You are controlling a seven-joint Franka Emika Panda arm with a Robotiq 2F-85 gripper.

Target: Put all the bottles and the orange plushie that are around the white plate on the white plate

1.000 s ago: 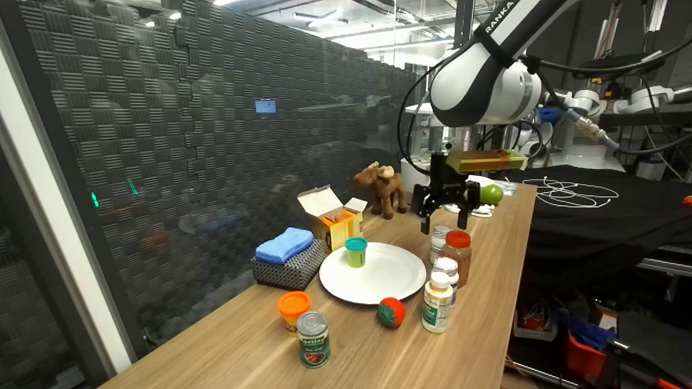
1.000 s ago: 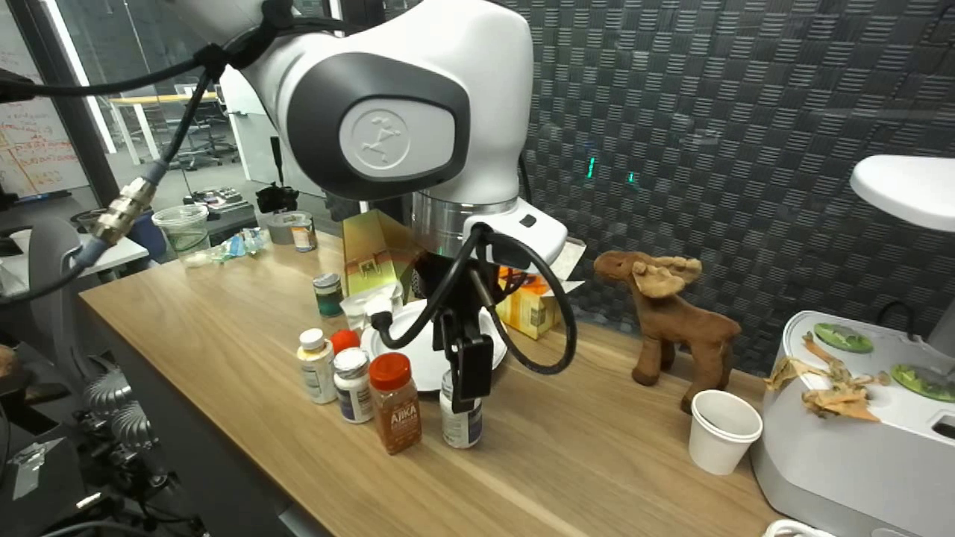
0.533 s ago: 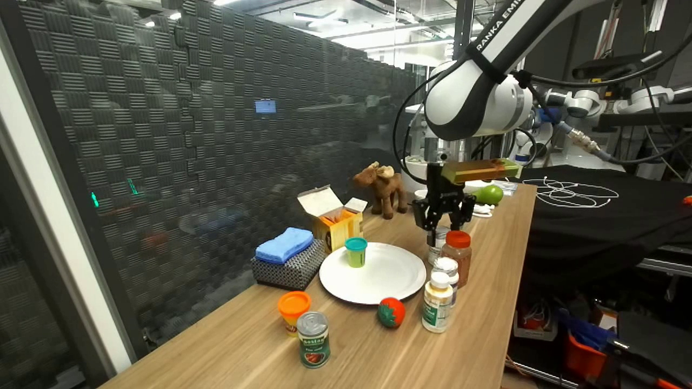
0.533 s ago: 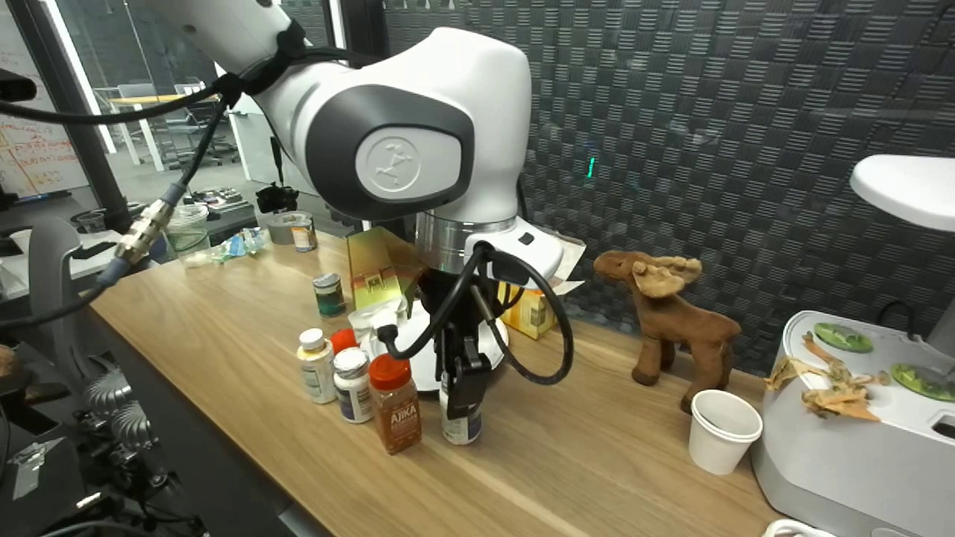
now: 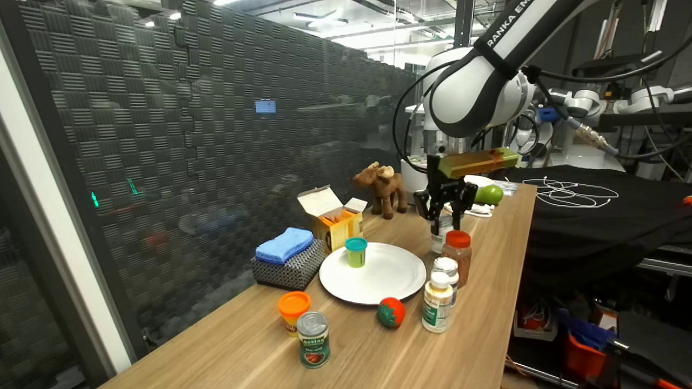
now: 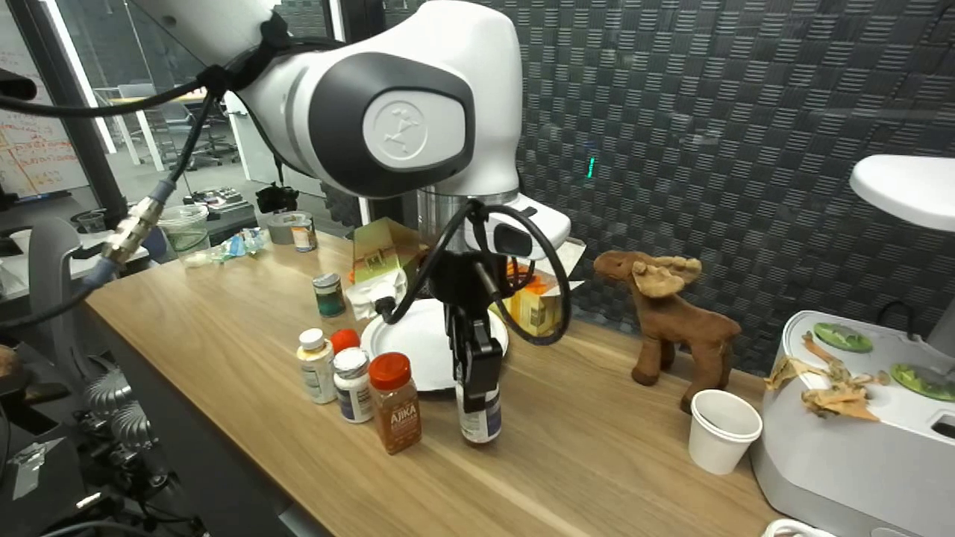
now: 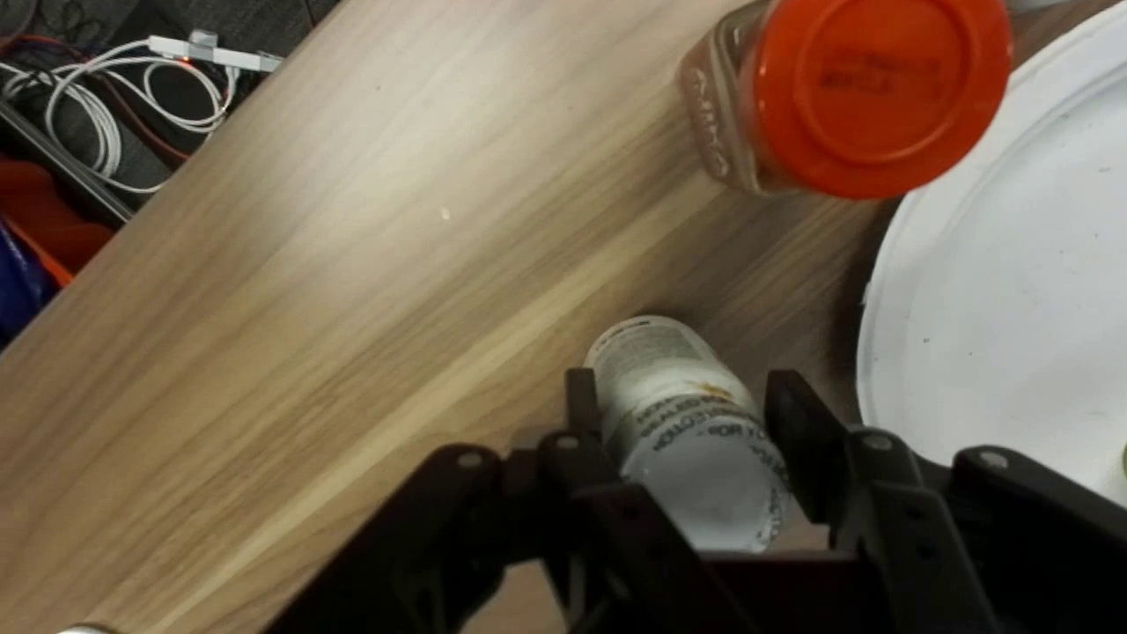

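Note:
My gripper (image 7: 682, 380) is shut around a white bottle (image 7: 709, 480) with a pale cap, beside the white plate (image 5: 397, 273). Whether that bottle (image 6: 479, 421) touches the table I cannot tell. Along the plate's side stand a red-capped spice bottle (image 6: 395, 410), a white-capped bottle (image 6: 353, 388) and a yellowish bottle (image 5: 437, 310), all upright. A green tub (image 5: 356, 254) with a teal lid stands on the plate. Which thing is the orange plushie I cannot tell: a round red-orange toy (image 5: 391, 312) lies by the plate, and an orange-topped tub (image 5: 294, 310) stands farther left.
A can (image 5: 313, 343) is close to the orange-topped tub. Behind the plate are an open yellow box (image 5: 341, 229), a dark box (image 5: 289, 268) with a blue cloth on it, and a brown plush moose (image 6: 675, 321). White cups (image 6: 722, 432) stand near a grey-white appliance (image 6: 843, 432).
The gripper came down around the white bottle and its fingers drew together. Since half a second ago the bottle has shifted with it, away from the red-capped bottle.

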